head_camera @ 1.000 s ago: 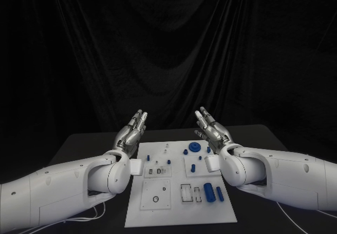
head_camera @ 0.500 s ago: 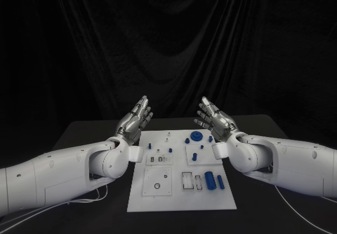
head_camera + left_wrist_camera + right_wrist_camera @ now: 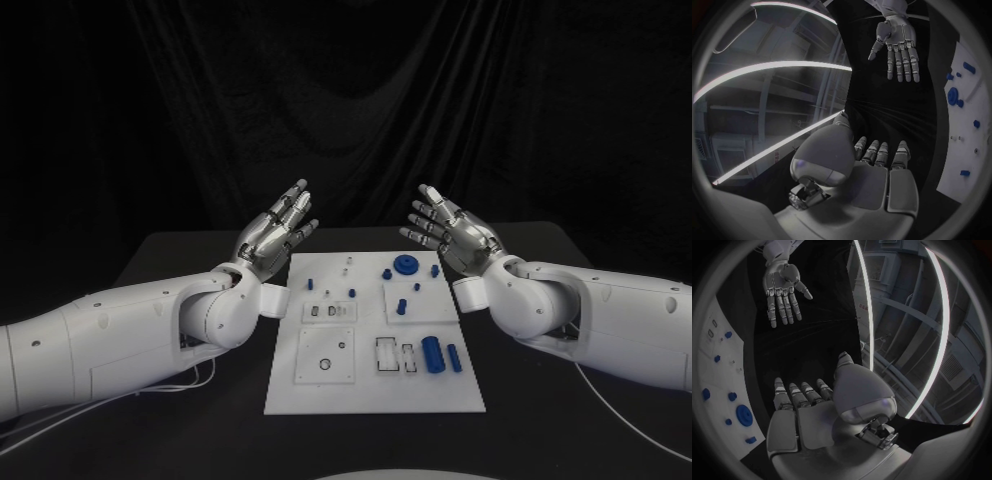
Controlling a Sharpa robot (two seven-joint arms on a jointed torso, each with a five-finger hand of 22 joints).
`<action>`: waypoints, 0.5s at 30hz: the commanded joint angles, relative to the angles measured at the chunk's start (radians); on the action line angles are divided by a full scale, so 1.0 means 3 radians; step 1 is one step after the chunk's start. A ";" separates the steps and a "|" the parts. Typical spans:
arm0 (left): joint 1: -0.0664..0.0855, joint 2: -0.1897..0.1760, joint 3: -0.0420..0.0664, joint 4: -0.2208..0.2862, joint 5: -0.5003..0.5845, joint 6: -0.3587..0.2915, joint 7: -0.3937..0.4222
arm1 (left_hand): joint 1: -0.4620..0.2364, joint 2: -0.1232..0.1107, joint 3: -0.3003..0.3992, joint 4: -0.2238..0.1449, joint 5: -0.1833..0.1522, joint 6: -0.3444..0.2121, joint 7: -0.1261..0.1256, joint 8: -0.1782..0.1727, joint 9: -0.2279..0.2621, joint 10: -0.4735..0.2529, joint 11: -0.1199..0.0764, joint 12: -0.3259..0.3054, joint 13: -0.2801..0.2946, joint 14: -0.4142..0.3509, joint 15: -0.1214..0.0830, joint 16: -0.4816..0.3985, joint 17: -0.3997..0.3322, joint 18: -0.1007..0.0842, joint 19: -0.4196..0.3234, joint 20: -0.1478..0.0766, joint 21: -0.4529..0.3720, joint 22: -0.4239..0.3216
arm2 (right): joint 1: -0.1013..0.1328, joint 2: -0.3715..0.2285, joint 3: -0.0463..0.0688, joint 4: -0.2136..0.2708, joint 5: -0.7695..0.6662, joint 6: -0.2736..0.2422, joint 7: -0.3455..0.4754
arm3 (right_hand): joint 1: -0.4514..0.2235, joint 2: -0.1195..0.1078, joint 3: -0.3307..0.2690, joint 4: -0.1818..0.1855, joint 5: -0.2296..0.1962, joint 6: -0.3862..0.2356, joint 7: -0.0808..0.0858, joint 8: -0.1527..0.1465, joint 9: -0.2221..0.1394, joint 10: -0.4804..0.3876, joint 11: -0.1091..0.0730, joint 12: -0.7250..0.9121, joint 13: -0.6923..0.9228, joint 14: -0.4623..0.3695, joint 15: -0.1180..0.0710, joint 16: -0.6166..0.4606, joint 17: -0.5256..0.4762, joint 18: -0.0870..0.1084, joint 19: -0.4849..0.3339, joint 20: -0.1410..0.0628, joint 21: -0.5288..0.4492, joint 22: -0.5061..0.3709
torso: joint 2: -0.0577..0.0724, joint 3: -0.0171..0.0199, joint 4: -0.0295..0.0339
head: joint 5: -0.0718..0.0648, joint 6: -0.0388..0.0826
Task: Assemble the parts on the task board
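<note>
The white task board [image 3: 368, 385] lies in the middle of the black table, with small blue parts on it: a round gear-like piece [image 3: 407, 266] at the far end and two cylinders [image 3: 431, 354] at the near right. My left hand [image 3: 278, 233] is raised above the board's far left corner, fingers spread, holding nothing. My right hand [image 3: 451, 236] is raised above the far right corner, palm facing inward, fingers apart and empty. The left wrist view shows my left hand [image 3: 879, 175] with the right hand [image 3: 896, 42] across from it; the right wrist view shows my right hand [image 3: 817, 415] and the left hand [image 3: 782, 287].
Black table [image 3: 173, 270] surface surrounds the board on all sides. A black curtain hangs behind. White cables [image 3: 606, 400] trail on the table beside each arm. The board edge with blue parts [image 3: 953, 96] appears in the left wrist view, and blue parts [image 3: 743, 416] in the right wrist view.
Both hands have stayed about where they were, above the board's far corners. The whole picture has also shifted, so the camera moved.
</note>
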 commanded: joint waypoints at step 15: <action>-0.0003 -0.0228 0.0003 0.0039 -0.0831 -0.0231 0.0713 | 0.0321 -0.0013 -0.0016 -0.0005 0.0330 0.0671 0.0349 0.0072 0.0061 0.0760 0.0359 0.0767 0.0106 0.0958 0.0503 0.0677 0.0154 -0.0040 0.1058 0.0229 0.0655 0.0264 | 0.0580 -0.0210 0.0006 -0.0218 -0.1414 0.0698 -0.1071 | 0.0681 -0.0200 0.0105 -0.0455 0.0466 0.1733 0.0411 0.0571 0.0221 0.1662 0.0127 0.1213 0.0101 0.3228 -0.0326 0.0989 0.0402 0.0069 0.2676 -0.0249 0.1028 0.0275 | 0.0047 -0.0030 0.0048 | 0.0148 -0.0387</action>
